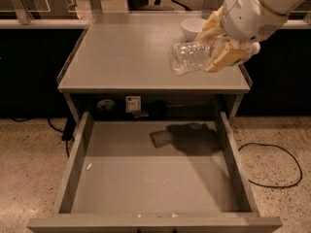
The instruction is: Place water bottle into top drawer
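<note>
My gripper (214,45) is at the upper right, above the front right part of the cabinet top. Its tan fingers (224,58) are shut on a clear ribbed water bottle (188,57), held on its side with the bottom end pointing left. The white cap shows to the right of the fingers. The bottle hangs in the air over the cabinet's front edge. The top drawer (150,178) is pulled fully open below, wide and grey with a bare bottom. The shadow of the arm and bottle falls on the back right of the drawer floor.
A white bowl (193,27) stands on the grey cabinet top (126,57) at the back right. A black cable (272,169) lies on the speckled floor to the right of the drawer. Small crumbs lie on the drawer floor.
</note>
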`<state>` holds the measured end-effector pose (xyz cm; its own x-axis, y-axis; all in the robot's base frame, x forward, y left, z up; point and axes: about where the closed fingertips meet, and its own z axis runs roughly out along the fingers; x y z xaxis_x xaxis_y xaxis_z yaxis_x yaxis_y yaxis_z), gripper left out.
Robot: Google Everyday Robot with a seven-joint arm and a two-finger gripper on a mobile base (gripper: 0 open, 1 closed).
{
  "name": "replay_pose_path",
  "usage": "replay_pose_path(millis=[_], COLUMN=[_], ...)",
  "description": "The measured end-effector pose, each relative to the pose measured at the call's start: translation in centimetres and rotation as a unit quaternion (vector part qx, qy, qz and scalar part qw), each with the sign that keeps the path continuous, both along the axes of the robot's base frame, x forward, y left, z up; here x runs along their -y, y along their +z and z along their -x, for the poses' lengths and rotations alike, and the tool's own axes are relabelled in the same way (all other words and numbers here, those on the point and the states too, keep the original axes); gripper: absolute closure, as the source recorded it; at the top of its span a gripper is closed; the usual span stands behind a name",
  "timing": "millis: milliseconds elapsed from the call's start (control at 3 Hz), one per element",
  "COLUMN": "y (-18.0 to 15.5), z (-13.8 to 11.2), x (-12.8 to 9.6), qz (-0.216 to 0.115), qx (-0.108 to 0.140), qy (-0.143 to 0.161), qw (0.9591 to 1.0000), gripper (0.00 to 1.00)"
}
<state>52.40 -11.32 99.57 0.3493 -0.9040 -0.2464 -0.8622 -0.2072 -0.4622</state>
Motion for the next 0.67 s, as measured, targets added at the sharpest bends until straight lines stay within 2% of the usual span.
replay_pose_path(millis=[333,667], y=[-2.2,-5.7], z=[2.2,2.4], x=[2.0,3.5], qz=[0.026,0.036], qx=[-0.006,-0.009], qy=[-0.009,-0.003], qw=[0.9996,0.9993], gripper=[1.00,1.00])
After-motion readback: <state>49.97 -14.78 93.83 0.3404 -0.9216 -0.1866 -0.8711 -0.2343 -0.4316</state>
